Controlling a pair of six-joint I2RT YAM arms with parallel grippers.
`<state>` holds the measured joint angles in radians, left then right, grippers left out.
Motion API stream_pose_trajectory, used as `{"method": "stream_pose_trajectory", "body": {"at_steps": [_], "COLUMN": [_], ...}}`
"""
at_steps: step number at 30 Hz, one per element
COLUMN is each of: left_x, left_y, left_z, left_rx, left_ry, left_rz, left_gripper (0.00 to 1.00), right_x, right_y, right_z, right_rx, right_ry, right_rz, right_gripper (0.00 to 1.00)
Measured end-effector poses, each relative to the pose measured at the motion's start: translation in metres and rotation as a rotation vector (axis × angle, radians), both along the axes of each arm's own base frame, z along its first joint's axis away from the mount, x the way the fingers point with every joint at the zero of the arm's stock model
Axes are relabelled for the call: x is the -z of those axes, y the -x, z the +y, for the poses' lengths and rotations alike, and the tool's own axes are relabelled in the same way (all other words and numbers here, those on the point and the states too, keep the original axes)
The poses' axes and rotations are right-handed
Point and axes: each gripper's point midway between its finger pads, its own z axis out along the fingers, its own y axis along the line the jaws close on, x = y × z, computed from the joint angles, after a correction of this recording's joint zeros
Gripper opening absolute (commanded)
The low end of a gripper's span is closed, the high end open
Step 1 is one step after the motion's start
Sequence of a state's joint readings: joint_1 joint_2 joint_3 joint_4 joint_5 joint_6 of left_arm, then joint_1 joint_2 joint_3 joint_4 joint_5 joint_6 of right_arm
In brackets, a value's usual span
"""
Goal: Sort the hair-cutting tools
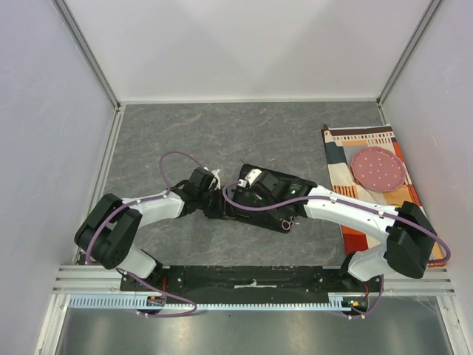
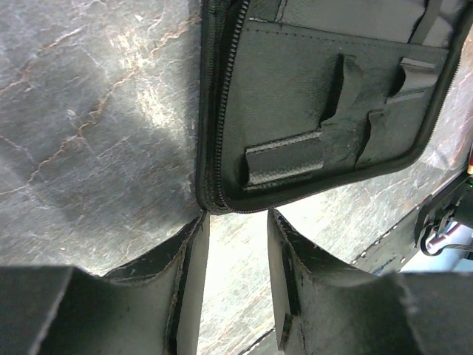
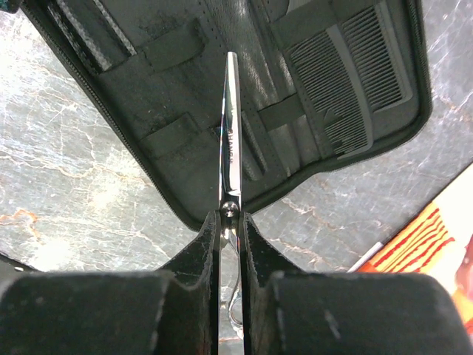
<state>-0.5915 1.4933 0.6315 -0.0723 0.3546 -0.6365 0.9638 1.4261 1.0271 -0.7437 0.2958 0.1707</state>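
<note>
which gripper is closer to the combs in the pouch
Right. The right gripper, shut on scissors, is at the pouch edge, combs just ahead; the left gripper, open, sits off another pouch corner.

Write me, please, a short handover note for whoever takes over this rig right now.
Left gripper: open and empty, at a corner of the open black pouch.
Right gripper: shut on the silver scissors, blades closed and pointing out over the pouch.
Black combs: lie inside the pouch, under a strap.
Done: two combs sit in the pouch.
Left: place the held scissors, probably under a pouch strap. The second scissors and the handled comb cannot be made out clearly, so check for them.
</note>
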Motion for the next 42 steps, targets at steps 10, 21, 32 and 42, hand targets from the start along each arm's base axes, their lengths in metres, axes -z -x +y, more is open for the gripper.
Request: {"method": "stream_pose_trajectory", "body": {"at_steps": [10,21,32,42], "left_x": [0.004,0.003,0.003,-0.016], "left_y": [-0.004,-0.030,-0.036,-0.024], "left_z": [0.000,0.024,0.029,0.035], "left_rx": [-0.011,-0.117,-0.136,-0.137], "left_ry": [-0.026,-0.026,-0.006,-0.016], "left_rz": [0.025,0.030,0.034,0.002], "left_gripper": [0.47,0.47,0.47,0.50], "right_x": [-0.003,0.014,0.022,0.017], "right_y": [-0.005,0.015,0.019,0.010], "right_z": [-0.007,-0.013,-0.014,-0.020], "right_rx": [-0.120,-0.265,-0.289,-0.254], "right_ry": [0.110,0.142,0.165,0.177], "right_rz": [-0.007,0.091,0.123,0.084], "right_gripper": [0.00,0.00,0.00,0.00]}}
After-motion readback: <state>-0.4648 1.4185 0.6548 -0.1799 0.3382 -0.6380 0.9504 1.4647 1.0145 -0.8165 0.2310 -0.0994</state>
